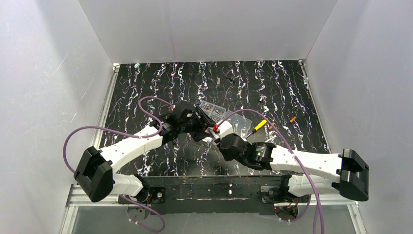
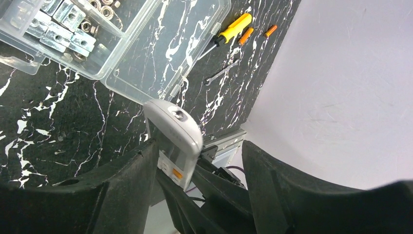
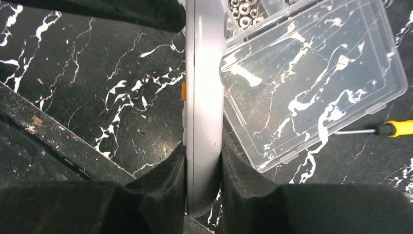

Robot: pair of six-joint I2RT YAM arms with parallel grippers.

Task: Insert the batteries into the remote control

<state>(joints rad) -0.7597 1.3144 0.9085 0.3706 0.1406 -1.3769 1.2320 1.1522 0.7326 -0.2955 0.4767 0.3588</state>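
Right gripper [image 3: 203,158] clamps the remote control [image 3: 204,97] edgewise; left gripper [image 2: 198,155], open around it, should close squarely before the right lets go.

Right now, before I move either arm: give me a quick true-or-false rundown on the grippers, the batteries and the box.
1. The right gripper is clamped on the remote. True.
2. The left gripper is shut on a battery. False: it is open, and the remote sits between its fingers.
3. Both batteries lie on the table beside the screwdriver. True.
4. The box is closed. False: its lid lies open.
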